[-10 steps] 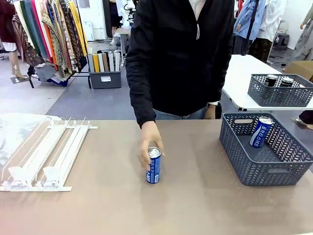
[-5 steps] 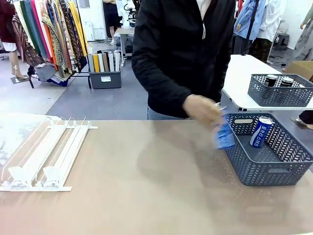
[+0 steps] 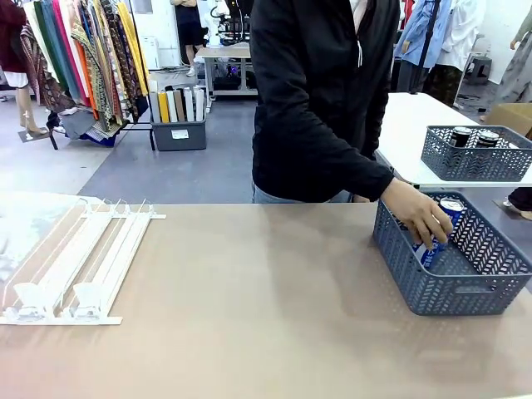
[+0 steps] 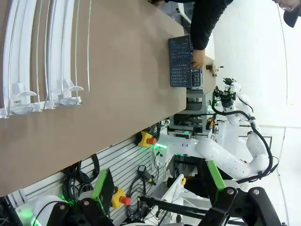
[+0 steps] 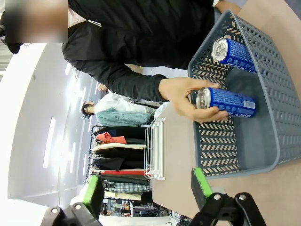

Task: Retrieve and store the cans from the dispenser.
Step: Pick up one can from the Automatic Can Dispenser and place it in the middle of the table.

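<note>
From my station I see the person's hand (image 3: pixel 421 218) inside the grey-blue lattice basket (image 3: pixel 465 293) at the right end of the counter (image 3: pixel 249 324), wrapped around a blue can (image 5: pixel 228 102) with its silver top showing past the fingers. A second blue can (image 5: pixel 233 51) leans against the basket's far wall, just beside the held one. On the right wrist view the right gripper (image 5: pixel 146 189) hangs back off the basket's near edge, its green-padded fingers standing wide apart with nothing between them. The left gripper (image 4: pixel 157 182) on its own view also has its fingers spread wide and holds nothing, well apart from the counter's edge. The dispenser (image 3: pixel 79 258) lies at the counter's left end, its white rails sloping toward me, front stops close to the near edge, lanes bare of cans. Between dispenser and basket the brown counter is one broad open stretch, plenty of room to swing through. On the white table (image 3: pixel 407 133) behind sits another lattice basket (image 3: pixel 474 158) with two dark cans (image 3: pixel 474 136) upright in it.
</note>
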Available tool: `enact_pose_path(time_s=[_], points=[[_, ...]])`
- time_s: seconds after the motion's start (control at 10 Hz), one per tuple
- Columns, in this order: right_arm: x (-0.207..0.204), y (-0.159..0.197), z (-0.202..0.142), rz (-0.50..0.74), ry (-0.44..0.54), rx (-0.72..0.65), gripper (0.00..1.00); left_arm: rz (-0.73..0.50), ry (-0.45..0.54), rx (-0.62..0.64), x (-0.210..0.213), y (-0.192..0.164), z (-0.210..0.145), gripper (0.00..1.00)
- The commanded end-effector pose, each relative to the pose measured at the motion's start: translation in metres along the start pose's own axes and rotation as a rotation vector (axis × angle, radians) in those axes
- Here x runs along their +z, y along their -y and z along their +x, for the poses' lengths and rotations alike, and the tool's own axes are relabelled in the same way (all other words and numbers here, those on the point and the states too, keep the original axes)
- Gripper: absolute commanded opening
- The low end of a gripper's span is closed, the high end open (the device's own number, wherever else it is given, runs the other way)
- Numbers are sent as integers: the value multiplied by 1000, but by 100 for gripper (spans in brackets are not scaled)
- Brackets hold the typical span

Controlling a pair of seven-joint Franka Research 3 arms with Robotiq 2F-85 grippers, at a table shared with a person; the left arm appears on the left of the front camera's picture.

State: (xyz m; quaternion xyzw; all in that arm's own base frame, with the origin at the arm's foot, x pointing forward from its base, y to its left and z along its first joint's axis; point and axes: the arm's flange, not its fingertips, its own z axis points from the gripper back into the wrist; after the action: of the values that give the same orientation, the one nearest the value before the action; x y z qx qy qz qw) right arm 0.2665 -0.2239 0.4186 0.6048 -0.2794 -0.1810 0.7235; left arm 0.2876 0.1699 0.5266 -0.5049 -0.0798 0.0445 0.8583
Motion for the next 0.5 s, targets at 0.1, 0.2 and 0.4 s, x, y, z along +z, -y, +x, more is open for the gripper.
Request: enact_pose_path(time_s=[0.1, 0.2, 0.4], points=[[1, -2, 1, 4, -4, 13, 100, -21, 4, -19, -1, 1, -1, 100], [1, -2, 1, 4, -4, 13, 100, -21, 4, -19, -1, 1, -1, 100], [1, -2, 1, 4, -4, 13, 100, -21, 4, -19, -1, 1, -1, 100]])
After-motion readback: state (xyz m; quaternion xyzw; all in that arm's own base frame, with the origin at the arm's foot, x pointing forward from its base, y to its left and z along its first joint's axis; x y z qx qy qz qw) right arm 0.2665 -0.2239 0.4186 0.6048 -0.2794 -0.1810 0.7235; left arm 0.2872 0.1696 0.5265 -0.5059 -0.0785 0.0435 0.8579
